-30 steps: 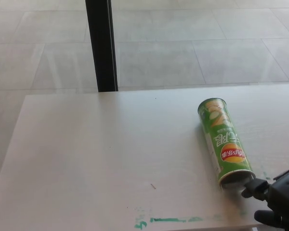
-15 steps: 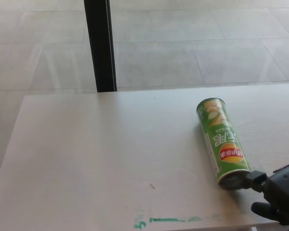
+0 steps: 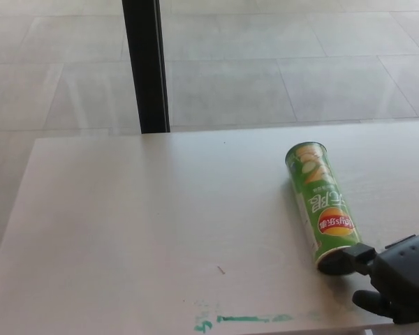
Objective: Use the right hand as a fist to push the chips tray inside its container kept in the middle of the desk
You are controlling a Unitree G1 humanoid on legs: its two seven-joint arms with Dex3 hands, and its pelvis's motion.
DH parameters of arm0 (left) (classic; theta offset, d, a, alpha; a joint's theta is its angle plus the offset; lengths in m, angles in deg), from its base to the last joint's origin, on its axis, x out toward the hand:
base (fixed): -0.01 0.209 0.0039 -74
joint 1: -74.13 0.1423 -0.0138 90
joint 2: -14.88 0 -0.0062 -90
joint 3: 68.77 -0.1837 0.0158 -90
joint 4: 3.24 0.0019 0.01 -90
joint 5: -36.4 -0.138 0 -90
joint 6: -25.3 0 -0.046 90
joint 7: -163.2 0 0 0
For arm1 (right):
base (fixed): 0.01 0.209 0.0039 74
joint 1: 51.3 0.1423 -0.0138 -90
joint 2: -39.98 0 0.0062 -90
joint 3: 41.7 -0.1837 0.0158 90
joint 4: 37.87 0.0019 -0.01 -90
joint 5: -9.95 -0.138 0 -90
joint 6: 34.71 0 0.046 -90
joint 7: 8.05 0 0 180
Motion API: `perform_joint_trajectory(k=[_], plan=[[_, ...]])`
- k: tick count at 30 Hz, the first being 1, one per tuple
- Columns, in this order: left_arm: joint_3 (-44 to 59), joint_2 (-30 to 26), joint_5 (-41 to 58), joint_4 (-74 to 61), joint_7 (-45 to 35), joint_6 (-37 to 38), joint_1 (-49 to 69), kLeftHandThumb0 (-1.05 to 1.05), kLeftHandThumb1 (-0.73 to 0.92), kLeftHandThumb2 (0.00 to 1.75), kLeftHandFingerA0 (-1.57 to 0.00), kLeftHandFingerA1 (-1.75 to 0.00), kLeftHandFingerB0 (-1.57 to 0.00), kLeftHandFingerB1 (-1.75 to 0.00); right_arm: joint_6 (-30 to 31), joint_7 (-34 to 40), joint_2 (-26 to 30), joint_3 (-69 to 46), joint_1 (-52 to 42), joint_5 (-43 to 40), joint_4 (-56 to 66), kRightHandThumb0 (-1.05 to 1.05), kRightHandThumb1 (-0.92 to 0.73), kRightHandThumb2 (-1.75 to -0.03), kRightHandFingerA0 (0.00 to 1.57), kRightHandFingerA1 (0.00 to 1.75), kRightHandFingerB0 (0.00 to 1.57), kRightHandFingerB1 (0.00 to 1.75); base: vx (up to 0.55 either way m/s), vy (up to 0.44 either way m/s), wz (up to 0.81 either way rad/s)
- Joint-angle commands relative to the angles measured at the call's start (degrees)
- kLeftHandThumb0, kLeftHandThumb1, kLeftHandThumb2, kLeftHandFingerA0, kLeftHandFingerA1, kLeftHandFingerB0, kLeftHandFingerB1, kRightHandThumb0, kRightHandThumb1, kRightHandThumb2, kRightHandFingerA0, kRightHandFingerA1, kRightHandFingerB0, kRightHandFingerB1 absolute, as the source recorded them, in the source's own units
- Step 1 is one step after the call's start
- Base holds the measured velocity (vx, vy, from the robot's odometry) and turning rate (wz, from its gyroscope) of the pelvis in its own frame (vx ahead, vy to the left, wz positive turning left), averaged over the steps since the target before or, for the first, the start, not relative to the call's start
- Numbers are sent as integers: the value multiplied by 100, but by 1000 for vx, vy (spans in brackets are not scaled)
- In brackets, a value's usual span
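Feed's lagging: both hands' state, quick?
Left hand: not in view.
Right hand: closed in a fist, holding nothing, at the can's near end.

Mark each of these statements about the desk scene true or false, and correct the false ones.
1. The green chips can lies on its side on the desk. True.
2. The right robot hand is at the can's far end, away from the camera. False: it is at the near end, by the desk's front edge.
3. A green smear marks the desk near its front edge. True.
4. The left robot hand rests beside the can. False: it is not in view.
5. The can stands in the left half of the desk. False: it lies in the right half.
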Motion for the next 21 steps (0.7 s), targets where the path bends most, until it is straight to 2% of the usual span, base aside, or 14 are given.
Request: perform_joint_trajectory(k=[1,2,3,4,6,7,8,9,10,11,12,18,19,21], plan=[[151,-26,198,51,-35,18,7,-105,83,101,-67,-137,-35,-109,168,-650,286,-91,-215,-165,534,-70,-90,-74,85,160,43,47,0,0,0],[64,-40,105,9,-52,56,37,-105,82,105,-58,-142,-27,-115,145,-1027,443,-174,-299,-307,875,-69,-92,-70,86,154,48,46,0,0,0],[41,-45,78,10,-15,25,29,-83,61,141,-92,-127,0,-74,152,-1242,536,-201,-340,-334,1073,-71,-91,-73,88,154,51,49,0,0,0],[24,-48,64,2,-11,20,35,-84,65,144,-86,-124,0,-73,122,-1334,615,-216,-370,-339,1200,-70,-92,-73,90,149,55,52,0,0,0],[3,-47,50,-5,-72,80,57,-84,66,144,-93,-127,0,-73,184,-1983,815,-301,-507,-535,1754,-71,-92,-74,85,146,56,53,0,0,0],[11,-51,59,9,-67,51,40,-82,62,141,-83,-121,0,-72,189,-2386,925,-346,-559,-807,2012,-73,-92,-74,87,140,56,52,0,0,0],[13,-59,61,10,-65,46,38,-82,62,141,-83,-121,0,-72,196,-2435,930,-350,-566,-837,2042,-73,-92,-74,87,140,56,52,0,0,0],[50,-47,100,-2,-56,43,47,-82,60,140,-86,-124,0,-73,397,-3089,1030,-422,-677,-1337,2477,-67,-91,-69,80,139,55,50,0,0,0],[55,-42,103,6,-44,52,46,-82,58,139,-81,-122,0,-73,596,-3559,1096,-493,-798,-1713,2882,-66,-88,-66,83,134,60,49,0,0,0],[36,-50,74,47,-14,37,20,-85,62,142,-92,-128,0,-74,697,-3827,1185,-552,-915,-2027,3196,-64,-86,-68,83,135,62,51,0,0,0],[60,-51,98,45,-7,24,15,-90,64,144,-97,-134,0,-76,691,-3863,1213,-574,-962,-2131,3301,-67,-87,-68,85,137,62,52,0,0,0],[74,-68,109,64,-25,8,3,-83,59,139,-89,-126,0,-74,842,-4287,1544,-1097,-1360,-3566,4303,-66,-86,-66,87,135,61,55,0,0,0],[93,-51,128,38,-21,55,40,-93,58,142,-111,-142,0,-78,1111,-4517,1750,-1822,-1365,-4161,4739,-60,-71,-112,86,112,48,62,0,0,0],[98,-42,132,40,-19,63,62,-93,58,142,-111,-142,0,-78,1160,-4579,1775,-1905,-1367,-4245,4804,-60,-71,-112,86,112,48,62,0,0,0]])
